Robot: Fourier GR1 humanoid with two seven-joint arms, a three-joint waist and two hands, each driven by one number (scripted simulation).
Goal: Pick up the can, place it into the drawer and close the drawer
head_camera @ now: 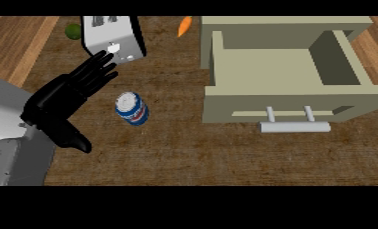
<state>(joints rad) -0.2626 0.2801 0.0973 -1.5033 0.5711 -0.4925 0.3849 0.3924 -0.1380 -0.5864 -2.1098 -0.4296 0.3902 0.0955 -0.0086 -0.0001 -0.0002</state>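
Note:
A blue and white can (132,108) stands upright on the wooden counter, left of centre. My left hand (57,100) is just to the can's left, apart from it, fingers straight and pointing up-right towards the toaster, thumb hanging down. It is open and holds nothing. The beige drawer (280,104) stands pulled out at the right, nothing inside it. Its pale bar handle (295,127) faces the lower edge of the view. My right hand does not show.
A silver toaster (112,35) sits at the back left, right by my fingertips. A green round fruit (73,31) lies left of it. An orange carrot (184,26) lies at the back, next to the drawer cabinet.

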